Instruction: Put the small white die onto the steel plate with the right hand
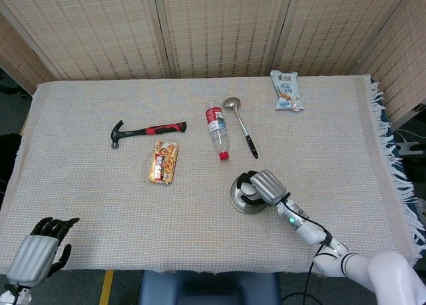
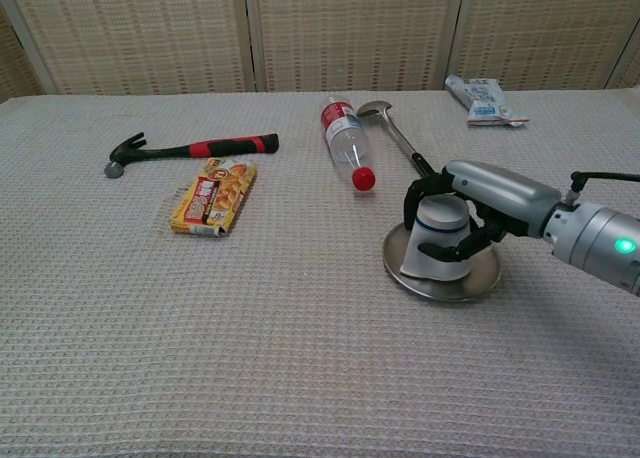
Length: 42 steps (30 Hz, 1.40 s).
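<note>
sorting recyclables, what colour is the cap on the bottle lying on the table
Red; the bottle cap shows best in the chest view.

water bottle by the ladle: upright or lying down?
Lying down. The water bottle rests on its side on the cloth, red cap pointing toward the steel plate, next to the ladle.
</note>
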Each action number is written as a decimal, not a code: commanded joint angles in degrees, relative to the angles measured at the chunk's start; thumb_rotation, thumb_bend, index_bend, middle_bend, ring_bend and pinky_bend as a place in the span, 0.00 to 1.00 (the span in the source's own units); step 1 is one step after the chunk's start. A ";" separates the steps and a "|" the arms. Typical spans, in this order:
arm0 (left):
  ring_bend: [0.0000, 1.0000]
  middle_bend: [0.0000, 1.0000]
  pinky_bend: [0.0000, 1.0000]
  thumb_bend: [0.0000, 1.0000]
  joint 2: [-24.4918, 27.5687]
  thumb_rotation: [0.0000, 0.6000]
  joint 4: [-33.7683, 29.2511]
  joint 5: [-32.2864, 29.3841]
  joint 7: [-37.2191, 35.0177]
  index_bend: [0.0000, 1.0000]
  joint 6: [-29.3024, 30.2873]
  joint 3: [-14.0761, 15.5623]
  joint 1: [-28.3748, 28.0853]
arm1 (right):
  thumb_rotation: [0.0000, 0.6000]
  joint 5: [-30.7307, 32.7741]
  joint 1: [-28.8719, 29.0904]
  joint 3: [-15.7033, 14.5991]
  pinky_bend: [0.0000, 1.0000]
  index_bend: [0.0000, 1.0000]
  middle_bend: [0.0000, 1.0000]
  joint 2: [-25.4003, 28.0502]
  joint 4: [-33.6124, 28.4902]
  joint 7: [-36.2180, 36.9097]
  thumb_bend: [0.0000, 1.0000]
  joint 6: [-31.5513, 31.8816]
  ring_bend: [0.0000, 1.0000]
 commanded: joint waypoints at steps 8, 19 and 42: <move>0.22 0.29 0.19 0.52 0.06 1.00 -0.09 -0.08 -0.07 0.19 -0.03 0.00 -0.01 | 1.00 0.54 -0.09 0.78 0.67 0.64 0.53 -1.46 5.56 -7.04 0.30 0.90 0.43; 0.22 0.29 0.19 0.52 0.05 1.00 0.00 -0.29 -0.13 0.19 -0.07 -0.08 -0.02 | 1.00 0.52 -0.22 0.98 0.67 0.64 0.53 -4.52 11.11 -3.95 0.30 2.67 0.43; 0.22 0.29 0.19 0.52 0.05 1.00 -0.02 -0.27 -0.06 0.19 0.10 -0.14 0.03 | 1.00 0.22 -0.79 1.69 0.67 0.64 0.53 -5.04 14.42 -5.48 0.30 6.39 0.43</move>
